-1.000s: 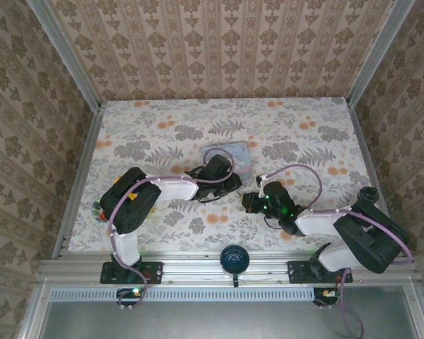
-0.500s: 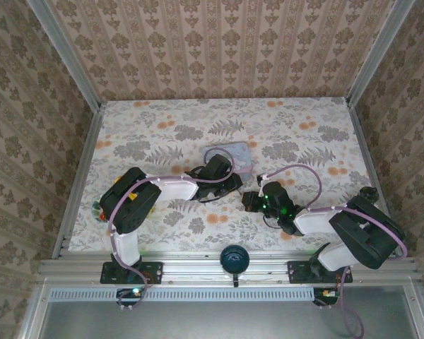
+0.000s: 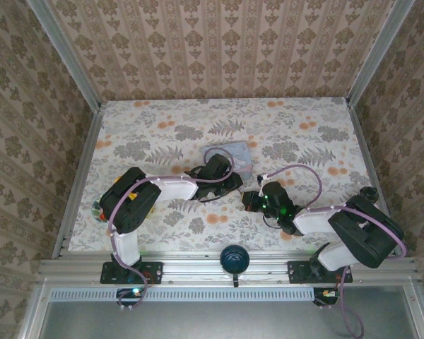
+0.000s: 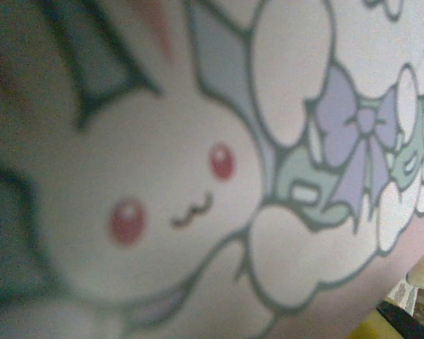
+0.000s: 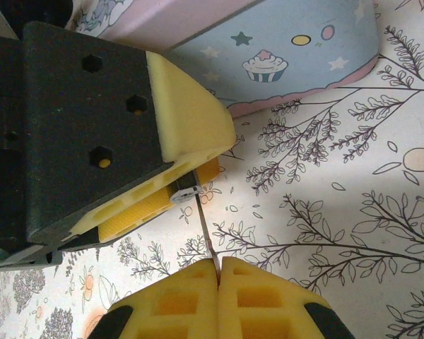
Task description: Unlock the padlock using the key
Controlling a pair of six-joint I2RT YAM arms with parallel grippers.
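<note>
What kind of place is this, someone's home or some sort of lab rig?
Most likely a robot test cell dressed to look homely: wallpapered panels held in an aluminium frame, a floral-print tabletop, and a left arm and right arm bolted to the near rail.

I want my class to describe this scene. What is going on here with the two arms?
The right gripper is shut on the key, a thin sliver poking out between its yellow pads towards the left gripper. The left gripper pinches a tiny metal piece, apparently the padlock, beside the pale blue tin. The key's tip is close to the padlock, but whether it has entered is too small to tell.
</note>
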